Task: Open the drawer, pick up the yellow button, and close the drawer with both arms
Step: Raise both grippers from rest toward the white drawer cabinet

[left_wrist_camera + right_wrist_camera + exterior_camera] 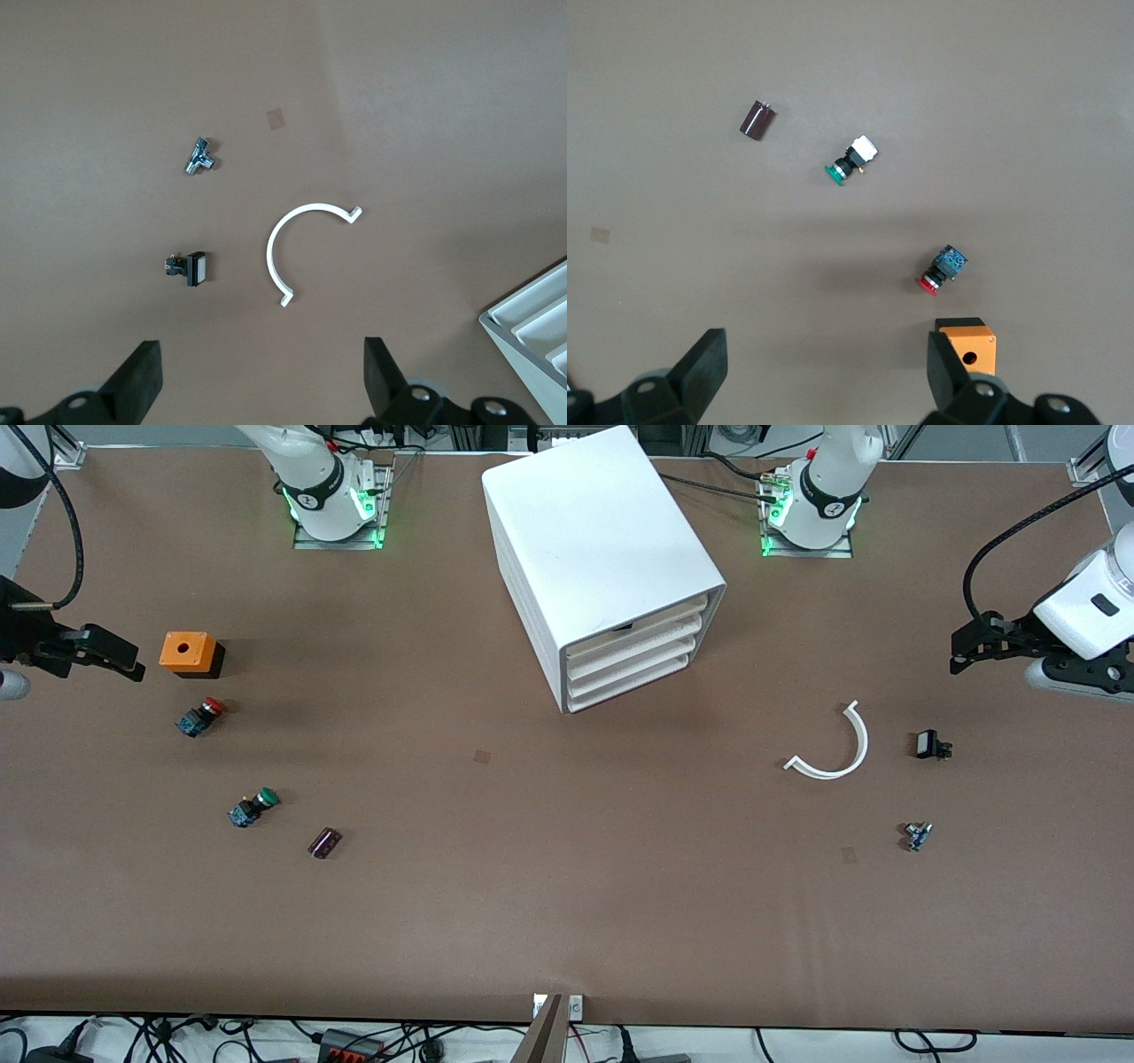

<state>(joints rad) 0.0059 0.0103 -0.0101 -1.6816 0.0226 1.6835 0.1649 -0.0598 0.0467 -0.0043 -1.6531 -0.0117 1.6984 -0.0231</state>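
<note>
The white cabinet (602, 549) stands at the middle of the table near the arms' bases. Its top drawer (640, 622) is shut, like the three beneath it; one corner of the cabinet shows in the left wrist view (532, 329). The orange-yellow button is hidden. My left gripper (961, 651) (261, 381) is open and empty, above the table at the left arm's end. My right gripper (111, 655) (826, 372) is open and empty, above the table at the right arm's end, beside an orange box (188, 652) (970, 347).
A red-capped button (202, 716) (943, 269), a green-capped button (254, 806) (850, 161) and a dark cylinder (324, 842) (757, 119) lie toward the right arm's end. A white arc (837, 748) (297, 248), a black part (930, 745) (190, 267) and a metal part (918, 835) (202, 157) lie toward the left arm's end.
</note>
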